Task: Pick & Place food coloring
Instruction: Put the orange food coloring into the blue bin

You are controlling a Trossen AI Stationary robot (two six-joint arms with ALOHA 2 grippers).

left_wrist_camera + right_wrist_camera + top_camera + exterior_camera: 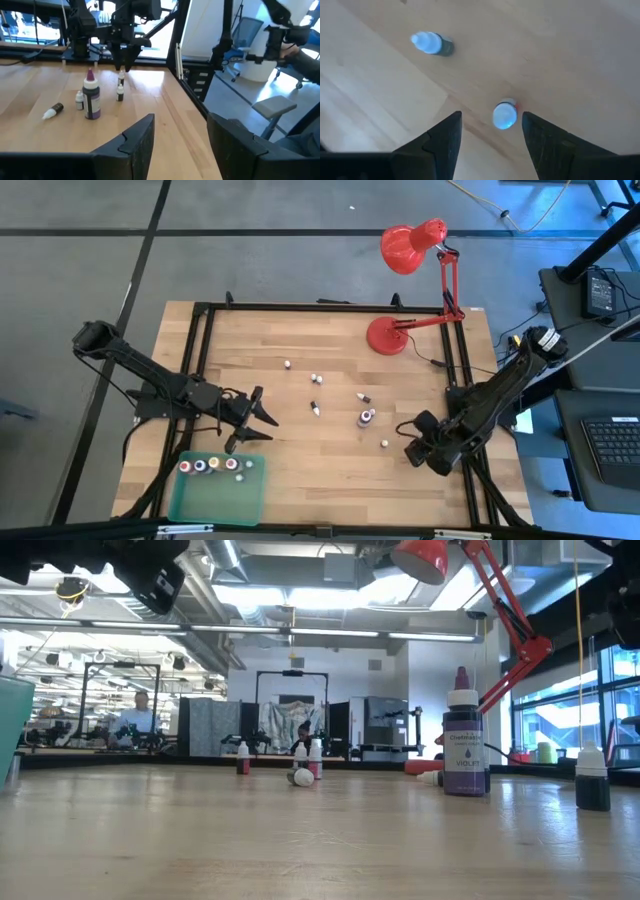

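Your right gripper hung lower right in the high view, fingers apart over a small bottle. Your left gripper, empty and apart, hovered above the tray.

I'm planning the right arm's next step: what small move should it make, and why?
Probably lower the right gripper straight down and close. Its fingers are open, and a small upright bottle sits just ahead of the gap between them, not yet gripped. A second bottle stands farther off.
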